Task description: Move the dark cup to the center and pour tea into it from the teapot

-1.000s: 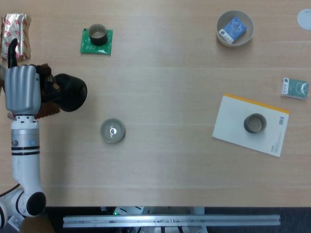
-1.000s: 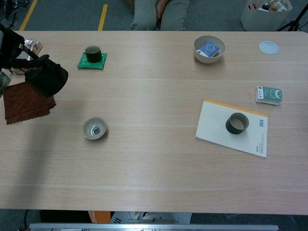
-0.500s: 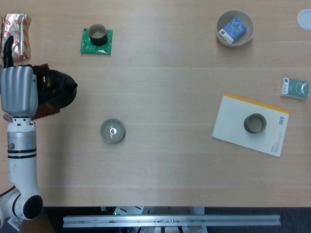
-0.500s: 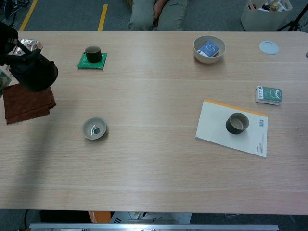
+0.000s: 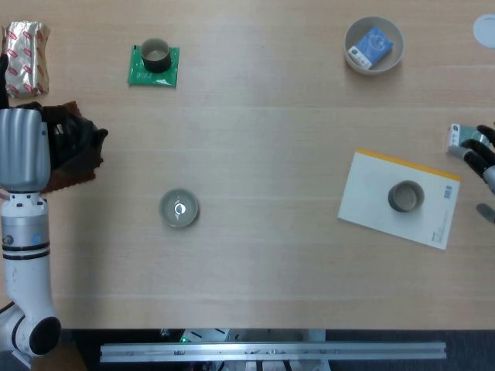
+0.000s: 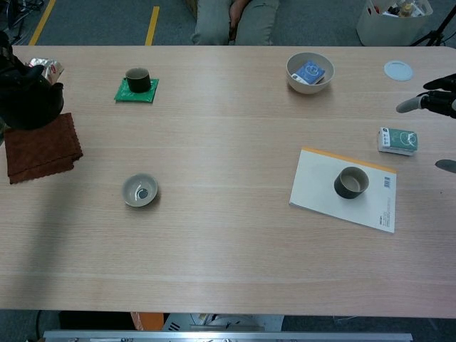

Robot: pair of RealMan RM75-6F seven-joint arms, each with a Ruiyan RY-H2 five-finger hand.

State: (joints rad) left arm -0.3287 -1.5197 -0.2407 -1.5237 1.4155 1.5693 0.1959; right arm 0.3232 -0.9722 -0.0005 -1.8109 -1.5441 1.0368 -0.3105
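Note:
The dark cup [image 5: 405, 195] [image 6: 350, 182] stands on a white book [image 5: 371, 197] [image 6: 317, 187] at the right. A second dark cup [image 5: 155, 56] [image 6: 137, 79] sits on a green coaster at the back left. At the far left my left hand [image 5: 23, 147] grips the black teapot [image 5: 76, 137] [image 6: 28, 103] by its handle, over a brown cloth [image 6: 43, 148]; the hand hides most of the pot in the head view. My right hand [image 5: 481, 158] [image 6: 434, 100] shows at the right edge beside the book, fingers spread and holding nothing.
A small grey bowl [image 5: 179, 209] [image 6: 140, 190] sits left of centre. At the back right are a bowl holding a blue packet [image 5: 373, 44] [image 6: 310, 71] and a white lid [image 5: 485, 29] [image 6: 398, 70]. A green box [image 6: 397, 140] lies under my right hand. A foil packet [image 5: 25, 48] lies far left.
My left hand has raised the teapot a little higher over the brown cloth. My right hand has come into view at the right edge.

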